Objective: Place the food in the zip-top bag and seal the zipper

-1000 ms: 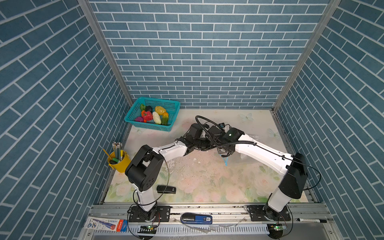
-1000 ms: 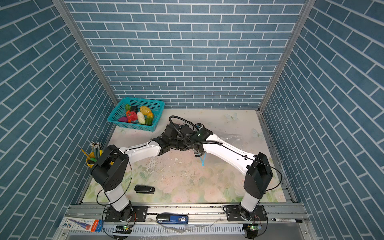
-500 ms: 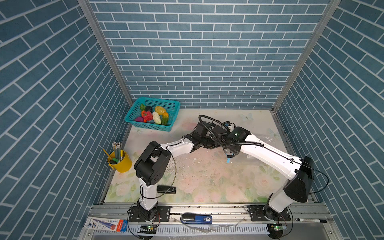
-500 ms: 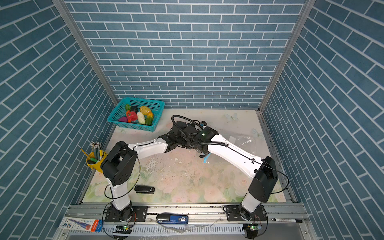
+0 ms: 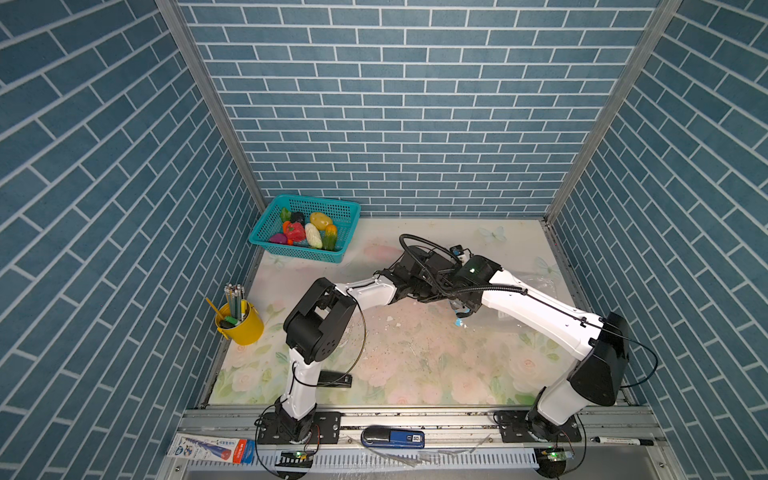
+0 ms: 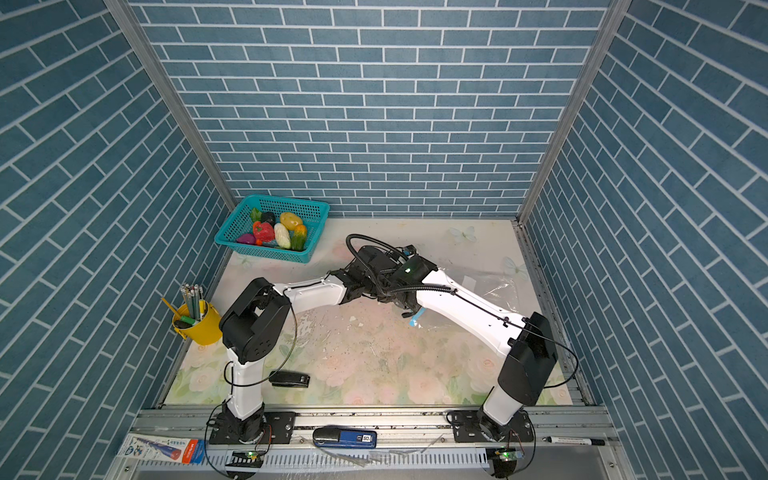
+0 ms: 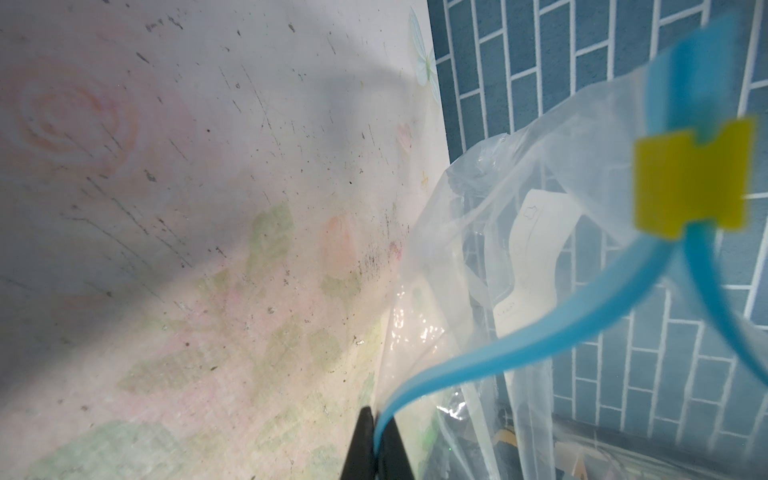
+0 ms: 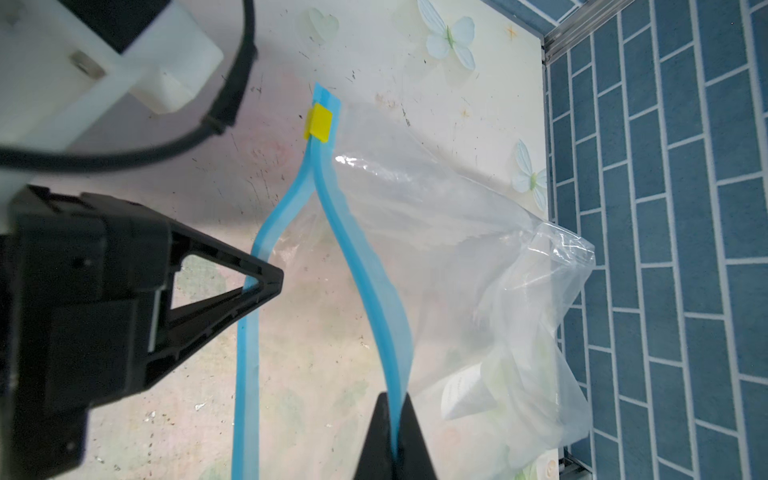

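- The food [image 5: 305, 230] all lies in the teal basket [image 5: 299, 254] at the far left corner of the tabletop [image 5: 415, 365]. I judge that no piece is moved so far.
- The zip-top bag [image 8: 478, 249] lies near the right edge of the tabletop, well apart from the basket. Through its clear plastic I see only a white label [image 8: 465, 390] and no food inside.
- The zipper [image 8: 361, 282] is parted into two blue strips. They meet only at the yellow slider [image 8: 318, 121], which sits at one end.
- The left gripper [image 8: 259, 286] is closed tight on one strip, and the right gripper [image 8: 392, 440] is closed tight on the other strip. So each arm holds one lip of the mouth.
- My judgement: the step in hand is to open the mouth. What is left is nearly the whole task: to carry every piece over, to put it in, then to pull the slider along.
- Both pincers are occupied now, so I think one of them must let go before any food can be picked.
- In both top views the wrists and cables cover the fingertips. Only a short blue end of the zipper shows under the right arm.
- The bag is hard to make out from above, only some glare.
- In the left wrist view the slider is blurred, and in the right wrist view the strips are cut off at the picture's edge.
- The pieces in the basket overlap, so I cannot count them.
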Robot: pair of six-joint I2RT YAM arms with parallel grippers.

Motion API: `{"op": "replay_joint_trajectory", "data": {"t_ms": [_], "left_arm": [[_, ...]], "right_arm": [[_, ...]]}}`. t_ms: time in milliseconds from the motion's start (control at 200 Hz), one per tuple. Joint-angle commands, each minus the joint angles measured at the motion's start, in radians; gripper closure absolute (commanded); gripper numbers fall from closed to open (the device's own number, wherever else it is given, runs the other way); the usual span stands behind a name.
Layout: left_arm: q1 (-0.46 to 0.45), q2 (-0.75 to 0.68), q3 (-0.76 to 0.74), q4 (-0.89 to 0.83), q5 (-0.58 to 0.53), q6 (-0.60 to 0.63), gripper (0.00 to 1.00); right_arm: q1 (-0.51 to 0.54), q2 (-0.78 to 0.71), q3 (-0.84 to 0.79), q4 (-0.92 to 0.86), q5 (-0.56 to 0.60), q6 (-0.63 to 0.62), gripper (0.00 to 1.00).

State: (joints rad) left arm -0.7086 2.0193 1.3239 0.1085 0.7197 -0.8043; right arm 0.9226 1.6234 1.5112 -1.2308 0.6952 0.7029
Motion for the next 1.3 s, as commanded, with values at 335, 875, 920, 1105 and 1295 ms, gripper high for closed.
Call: {"op": "replay_joint_trajectory", "data": {"t_ms": [335,875,920,1105,1295], "left_arm": [[0.007,0.034,0.006,-0.032,-0.001,0.072,0.88],[0.093,-0.163,-0.137,-0.082,-0.065,0.136,0.65],[0.104,-0.182,-0.137,-0.109,-0.073,0.152,0.64],[0.167,-0.241,-0.074,-0.292,-0.130,0.255,0.49],[0.262,-0.272,0.065,-0.538,-0.250,0.388,0.43]], "right_arm": [[-0.063,0.016,-0.112,0.125,-0.120,0.044,1.00],[-0.091,0.049,-0.117,0.172,-0.154,0.035,1.00],[-0.091,0.049,-0.118,0.174,-0.155,0.036,1.00],[-0.091,0.047,-0.114,0.181,-0.161,0.033,1.00],[-0.093,0.044,-0.106,0.188,-0.164,0.018,1.00]]}}
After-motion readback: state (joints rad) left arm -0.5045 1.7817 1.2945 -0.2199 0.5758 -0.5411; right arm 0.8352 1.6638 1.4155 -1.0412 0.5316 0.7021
